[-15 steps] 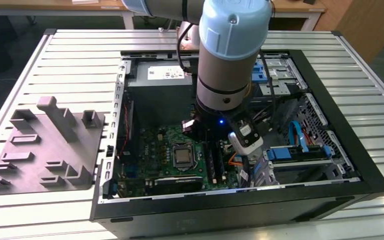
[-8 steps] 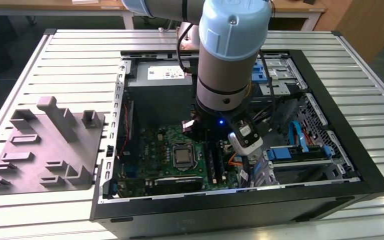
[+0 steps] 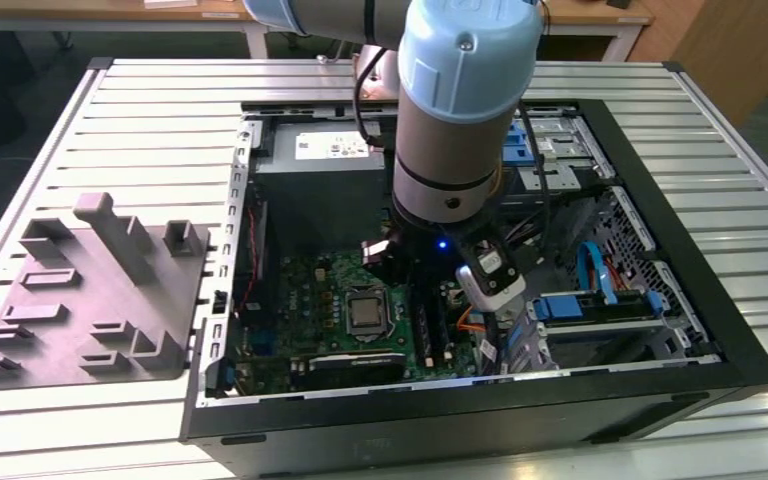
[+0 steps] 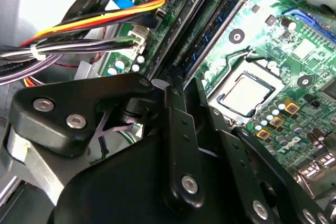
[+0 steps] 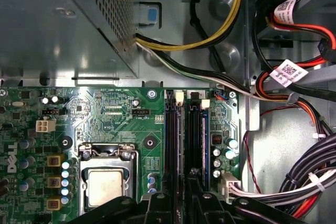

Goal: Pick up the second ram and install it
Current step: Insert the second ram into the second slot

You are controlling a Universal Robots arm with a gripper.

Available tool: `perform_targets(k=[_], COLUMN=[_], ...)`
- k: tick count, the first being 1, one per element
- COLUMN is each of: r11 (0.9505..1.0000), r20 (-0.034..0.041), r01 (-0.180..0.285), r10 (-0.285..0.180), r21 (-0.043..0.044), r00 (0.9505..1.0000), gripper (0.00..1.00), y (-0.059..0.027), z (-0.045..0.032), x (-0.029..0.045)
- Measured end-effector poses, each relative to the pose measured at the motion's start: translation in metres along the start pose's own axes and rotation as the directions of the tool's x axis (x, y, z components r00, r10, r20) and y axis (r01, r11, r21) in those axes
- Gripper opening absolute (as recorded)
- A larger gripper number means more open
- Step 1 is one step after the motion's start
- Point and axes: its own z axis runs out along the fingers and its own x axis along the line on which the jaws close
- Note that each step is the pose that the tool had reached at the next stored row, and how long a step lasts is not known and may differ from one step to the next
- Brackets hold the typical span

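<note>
Grey holder (image 3: 91, 300): left of ext. view, sits on the counter (image 3: 704, 150).
PC case (image 3: 491, 420): middle, open on top.
Green board (image 3: 317, 300): low in the case, w/ a silver chip (image 5: 107, 184).
Arm (image 3: 458, 110): reaches down into the case, over the right of the board.
Jaws (image 4: 176, 90): just over the black slots (image 5: 173, 135); open just a little, can't tell if holding.
Second ram (image 4: 212, 35): in a slot, upper middle of second wrist view.
Wires (image 5: 294, 93): right side.

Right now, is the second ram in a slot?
In: the second ram stands along the memory slots, below the pincer.
</note>
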Motion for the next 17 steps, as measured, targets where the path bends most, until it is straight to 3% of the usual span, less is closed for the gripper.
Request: perform_targets(k=[4,11,17], r11=[1.0000,1.0000,1.0000], r20=[-0.0001,-0.0001,-0.0001], r01=[0.000,0.000,0.000], r10=[0.000,0.000,0.000], r21=[0.0004,0.0004,0.0003], r00=[1.0000,1.0000,1.0000], gripper=[0.25,0.25,0.25], y=[0.0001,0.0013,0.0017], z=[-0.0026,-0.0239,-0.0322], x=[-0.0001,-0.0006,-0.0009])
